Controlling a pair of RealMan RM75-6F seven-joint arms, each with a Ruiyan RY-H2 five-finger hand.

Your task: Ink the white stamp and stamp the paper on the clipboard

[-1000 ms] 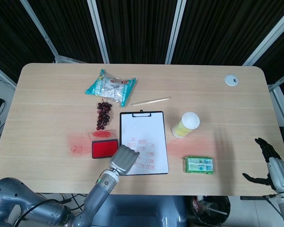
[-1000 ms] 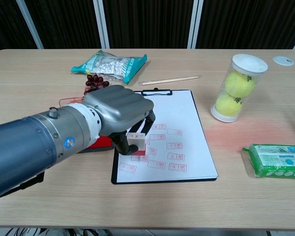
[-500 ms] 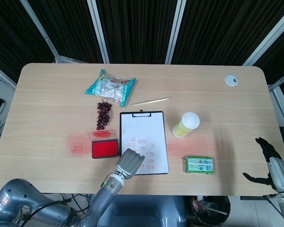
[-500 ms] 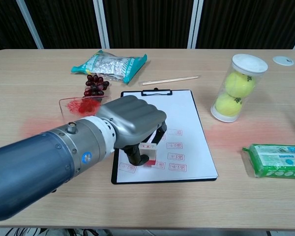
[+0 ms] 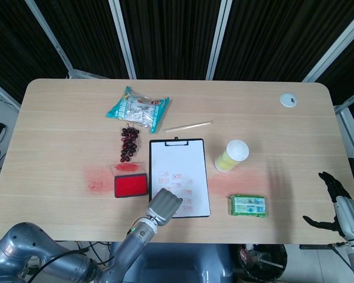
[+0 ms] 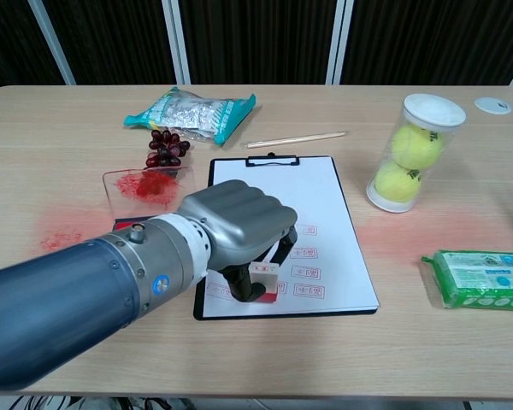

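Observation:
My left hand (image 6: 231, 231) (image 5: 164, 204) grips the white stamp (image 6: 262, 282) and holds it down over the lower part of the paper (image 6: 312, 205) on the black clipboard (image 5: 179, 154). The stamp's base looks to be touching the sheet. Several red stamp marks (image 6: 305, 253) show on the paper's lower half. The red ink pad (image 5: 130, 186) lies left of the clipboard, its clear lid (image 6: 145, 185) smeared with red. My right hand (image 5: 337, 203) hangs open over the table's front right corner, holding nothing.
A tube of tennis balls (image 6: 415, 152) stands right of the clipboard. A green packet (image 6: 480, 278) lies near the front right. Grapes (image 6: 165, 147), a teal snack bag (image 6: 191, 111) and a wooden stick (image 6: 295, 139) lie behind the clipboard. A white disc (image 5: 288, 99) sits far right.
My left hand has carried the stamp a little toward me and to the right over the paper, then lowered it onto the sheet's lower part. The right hand has not moved.

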